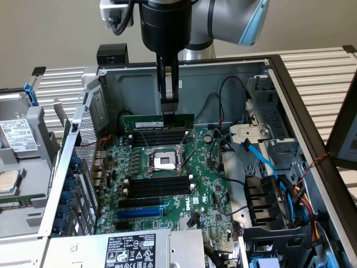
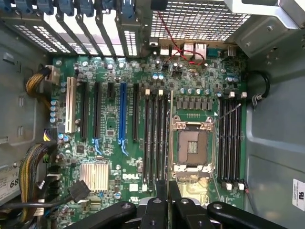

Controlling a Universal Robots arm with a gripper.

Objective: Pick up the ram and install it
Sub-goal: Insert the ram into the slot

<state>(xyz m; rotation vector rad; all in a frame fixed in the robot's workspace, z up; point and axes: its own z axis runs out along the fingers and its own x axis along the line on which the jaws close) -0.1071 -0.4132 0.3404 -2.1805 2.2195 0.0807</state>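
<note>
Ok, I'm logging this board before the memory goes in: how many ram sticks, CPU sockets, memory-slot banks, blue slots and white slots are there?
ram: 1, held in the gripper
CPU socket: 1
memory-slot banks: 2
blue slot: 1
white slot: 1
Total: 6
</note>
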